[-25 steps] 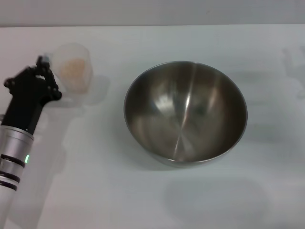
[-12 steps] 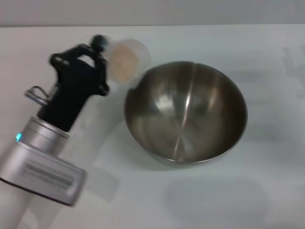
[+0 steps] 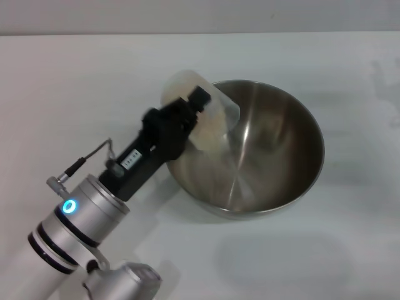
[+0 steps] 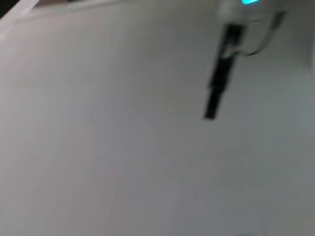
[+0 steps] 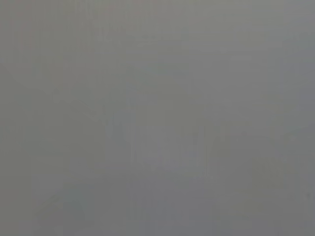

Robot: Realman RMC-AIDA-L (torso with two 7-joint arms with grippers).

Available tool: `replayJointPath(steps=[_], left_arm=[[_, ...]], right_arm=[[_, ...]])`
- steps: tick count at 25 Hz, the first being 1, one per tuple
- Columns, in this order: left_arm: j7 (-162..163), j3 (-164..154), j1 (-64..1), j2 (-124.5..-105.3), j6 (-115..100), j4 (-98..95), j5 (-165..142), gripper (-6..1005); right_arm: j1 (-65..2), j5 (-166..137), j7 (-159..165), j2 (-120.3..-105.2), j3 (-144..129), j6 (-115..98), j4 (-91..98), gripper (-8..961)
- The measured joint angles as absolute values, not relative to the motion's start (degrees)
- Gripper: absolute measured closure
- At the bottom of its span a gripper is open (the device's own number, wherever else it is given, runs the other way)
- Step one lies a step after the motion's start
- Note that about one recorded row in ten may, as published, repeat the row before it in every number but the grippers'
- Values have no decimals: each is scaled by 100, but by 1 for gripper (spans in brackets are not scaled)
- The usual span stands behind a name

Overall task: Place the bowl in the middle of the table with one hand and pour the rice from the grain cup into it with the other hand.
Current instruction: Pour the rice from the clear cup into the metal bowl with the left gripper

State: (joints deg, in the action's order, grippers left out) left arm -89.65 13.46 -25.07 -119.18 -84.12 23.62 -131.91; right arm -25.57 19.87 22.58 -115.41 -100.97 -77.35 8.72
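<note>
The steel bowl (image 3: 275,150) stands on the white table (image 3: 325,262), about mid-table in the head view. My left gripper (image 3: 190,119) is shut on the grain cup (image 3: 199,100) and holds it in the air over the bowl's left rim. The cup is tipped on its side with its mouth toward the bowl's inside. Pale rice (image 3: 214,127) lies in the cup near its mouth. No heap of grains shows on the bowl's bottom. The right gripper is out of the head view, and its wrist view is plain grey.
The left arm (image 3: 81,225) stretches from the near left corner up to the bowl's left edge. The left wrist view shows mostly white tabletop (image 4: 108,147) and the right arm's dark gripper.
My left arm lifted the grain cup from the far left of the table, carried it right to the bowl's rim and tipped it toward the bowl. The bowl stayed put.
</note>
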Motion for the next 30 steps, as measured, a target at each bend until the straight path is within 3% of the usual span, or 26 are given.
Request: replayJointPath(steps=[30], left_arm=[[-12254,1252,-2585,-11918,-8163,2320,-13509,972]], right_arm=[[-2554,1980,2208,-11527,-10053,-7715,975,436]])
